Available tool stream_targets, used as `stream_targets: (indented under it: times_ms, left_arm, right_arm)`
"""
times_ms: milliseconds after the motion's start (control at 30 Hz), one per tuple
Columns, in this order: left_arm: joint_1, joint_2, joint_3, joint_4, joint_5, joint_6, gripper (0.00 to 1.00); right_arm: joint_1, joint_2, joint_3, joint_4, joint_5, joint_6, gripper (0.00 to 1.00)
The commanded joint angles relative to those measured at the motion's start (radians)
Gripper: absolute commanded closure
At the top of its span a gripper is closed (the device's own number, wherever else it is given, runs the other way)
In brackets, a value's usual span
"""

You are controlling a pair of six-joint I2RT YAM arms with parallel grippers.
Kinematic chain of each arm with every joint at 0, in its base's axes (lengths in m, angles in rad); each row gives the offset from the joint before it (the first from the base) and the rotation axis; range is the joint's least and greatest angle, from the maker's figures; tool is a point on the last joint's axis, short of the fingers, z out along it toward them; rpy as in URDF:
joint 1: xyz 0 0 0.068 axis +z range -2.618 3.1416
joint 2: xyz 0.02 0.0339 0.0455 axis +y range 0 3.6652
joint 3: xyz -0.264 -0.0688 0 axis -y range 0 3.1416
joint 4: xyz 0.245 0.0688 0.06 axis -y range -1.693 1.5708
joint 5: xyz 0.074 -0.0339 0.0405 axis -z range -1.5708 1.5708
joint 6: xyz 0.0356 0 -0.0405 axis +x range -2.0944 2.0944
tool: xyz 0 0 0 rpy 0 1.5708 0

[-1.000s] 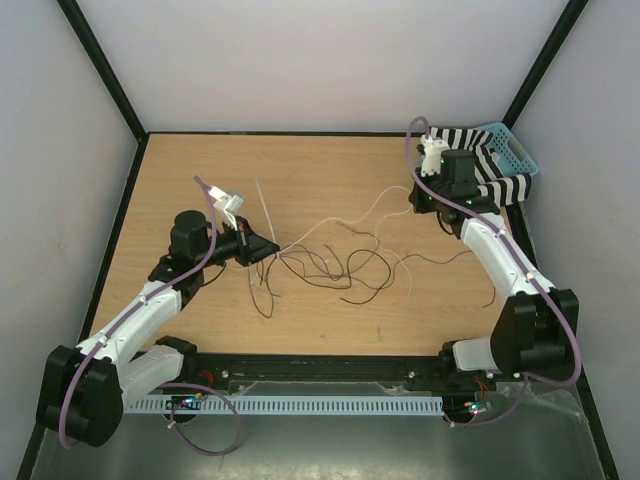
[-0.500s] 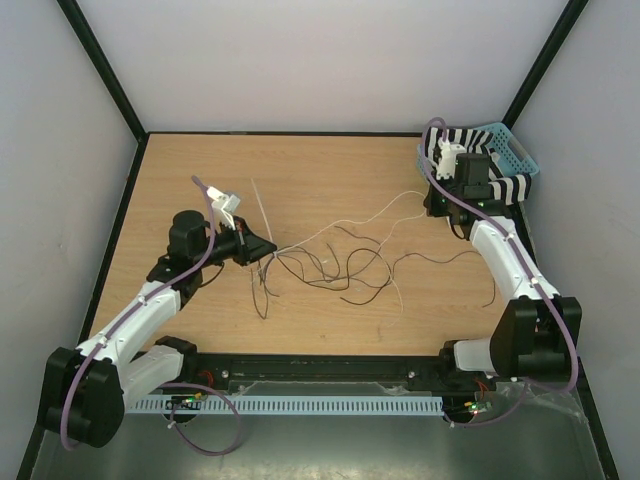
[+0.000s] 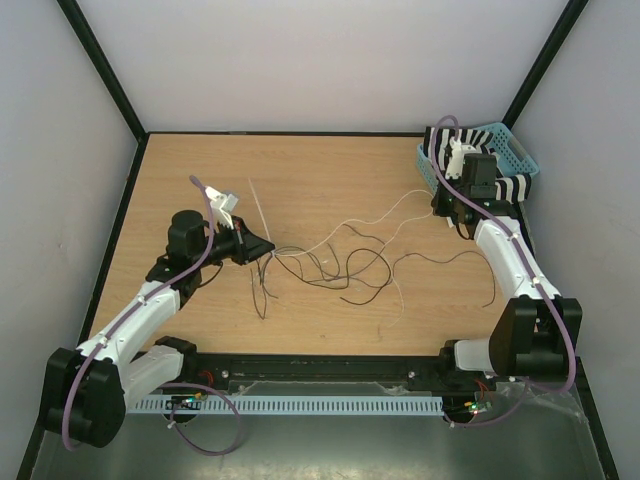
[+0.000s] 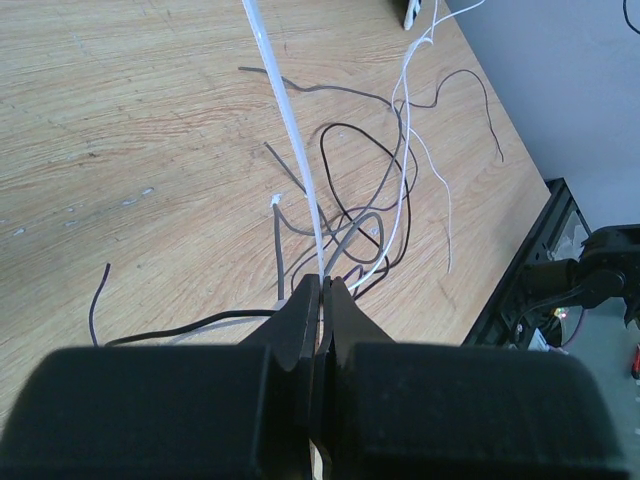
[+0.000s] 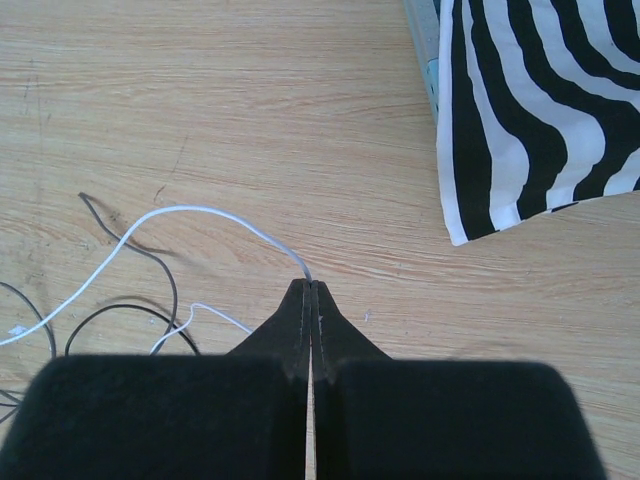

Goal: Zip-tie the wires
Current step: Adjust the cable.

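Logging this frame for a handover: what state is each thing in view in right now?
left gripper: shut on the zip tie.
right gripper: shut on the end of a pale wire.
zip tie: looped around the wires, its long tail sticking out straight.
wires: gathered together at the left gripper's tips, loose ends spread over the table.
striped cloth: draped over the basket edge onto the table.
basket: upright, partly covered by the cloth.

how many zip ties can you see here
1: a white zip tie, pinched in the left gripper and sticking out over the wires. More may be hidden in the basket under the striped cloth.
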Motion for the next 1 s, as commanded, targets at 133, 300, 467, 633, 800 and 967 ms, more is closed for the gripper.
stream_targets:
  times_ms: [133,300,467,633,800,967]
  left_arm:
    - [0.011,-0.021,-0.002,0.001,-0.002,-0.006,1.0]
    - [0.011,-0.021,0.0,0.004,-0.001,-0.01,1.0]
    - [0.011,-0.025,-0.001,0.003,-0.009,-0.011,1.0]
    - [0.01,-0.026,-0.002,0.003,-0.012,-0.015,1.0]
    - [0.011,-0.031,-0.001,0.003,-0.01,-0.012,1.0]
    - [0.011,-0.032,0.0,0.003,-0.009,-0.014,1.0]
  right_arm:
    - [-0.006,-0.011,0.008,-0.022,-0.052,0.024,1.0]
    - [-0.007,-0.012,-0.004,-0.014,-0.183,0.017,0.93]
    - [-0.006,-0.065,-0.01,0.0,-0.271,0.02,0.5]
    - [0.004,-0.169,-0.04,0.107,-0.48,0.095,0.42]
    - [0.197,-0.223,-0.128,0.26,-0.563,0.187,0.38]
    - [0.339,-0.161,-0.182,0.287,-0.563,0.217,0.39]
